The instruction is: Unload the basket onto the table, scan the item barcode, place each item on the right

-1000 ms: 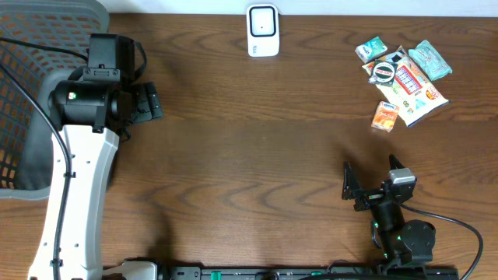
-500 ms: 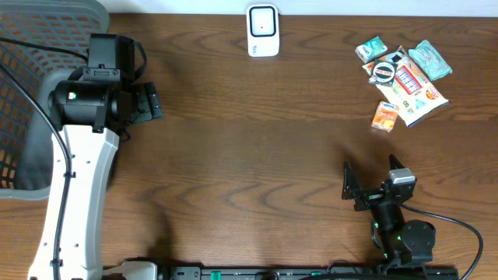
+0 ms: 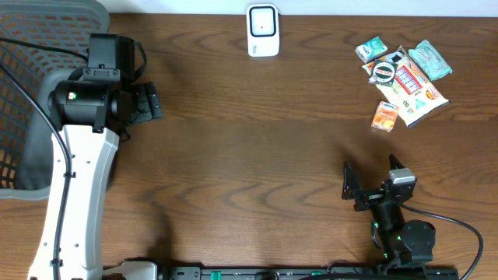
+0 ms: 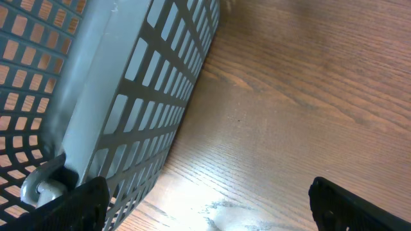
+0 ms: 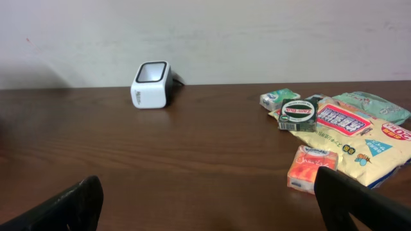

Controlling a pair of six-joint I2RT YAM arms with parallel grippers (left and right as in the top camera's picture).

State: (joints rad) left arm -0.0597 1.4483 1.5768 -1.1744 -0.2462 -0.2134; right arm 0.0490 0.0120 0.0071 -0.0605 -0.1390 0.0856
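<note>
The right gripper (image 3: 372, 183) sits low at the near edge of the wooden table (image 3: 257, 148), its two black fingers spread wide with nothing between them. From its own camera the fingertips (image 5: 77, 199) frame the far side of the table. The left gripper (image 3: 148, 103) hangs over the table's left side, just beside a grey mesh basket (image 4: 115, 96), and its jaws also stand wide apart and empty.

The white barcode scanner (image 3: 263, 29) stands at the far edge, near the middle. The items are heaped at the far right corner: an orange packet (image 3: 384, 115) lies nearest, beside a yellow snack bag (image 5: 359, 138), with a square black packet and a small green box (image 3: 371, 50) behind. Which labels carry barcodes I cannot quite make out.
</note>
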